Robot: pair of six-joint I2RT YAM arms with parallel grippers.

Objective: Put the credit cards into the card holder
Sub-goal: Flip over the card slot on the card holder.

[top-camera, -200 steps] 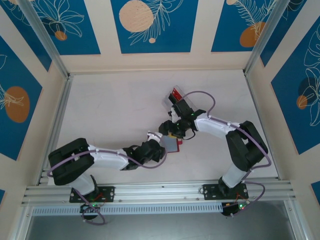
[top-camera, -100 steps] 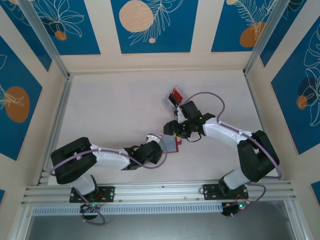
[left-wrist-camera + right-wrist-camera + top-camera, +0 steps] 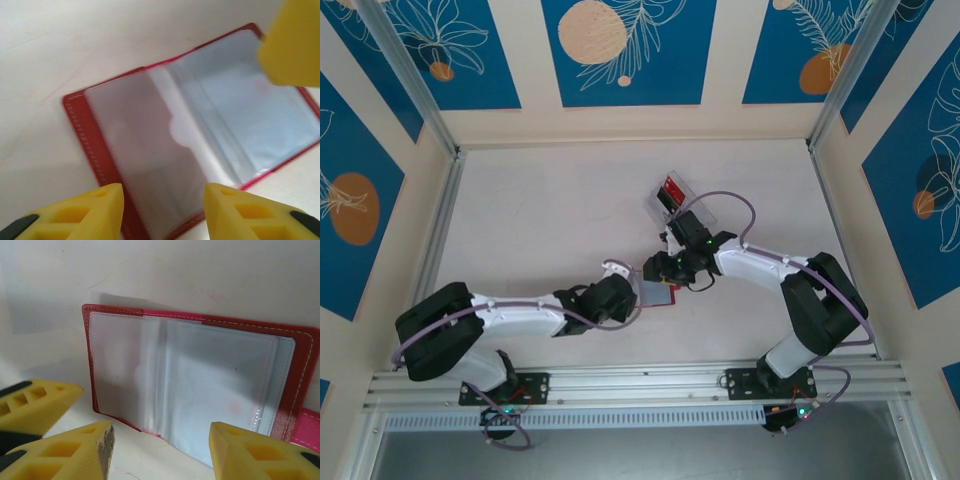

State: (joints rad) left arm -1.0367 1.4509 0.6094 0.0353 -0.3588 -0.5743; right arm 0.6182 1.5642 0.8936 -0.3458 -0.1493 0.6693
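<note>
- Both arms have shifted in the last second: the left arm's shoulder has swung outward, and the right arm, stretched out half a second ago, has folded back in over the holder.
- On the left gripper [image 3: 164, 202] the jaws stand apart with nothing between them; the right gripper [image 3: 160, 442] is parted and empty too.
- Just ahead of and below both, between them, the holder [image 3: 200, 375] lies spread flat, grey inside up.
- Its fold runs almost straight away from the right gripper, with a pocket on either side.
- Behind the right gripper, by its wrist, the cards [image 3: 671, 188] sit in a clear tray [image 3: 653, 208]; only a red one is plain.
- The right arm looks nearer for fetching a card, and the left is better placed to steady the holder.
</note>
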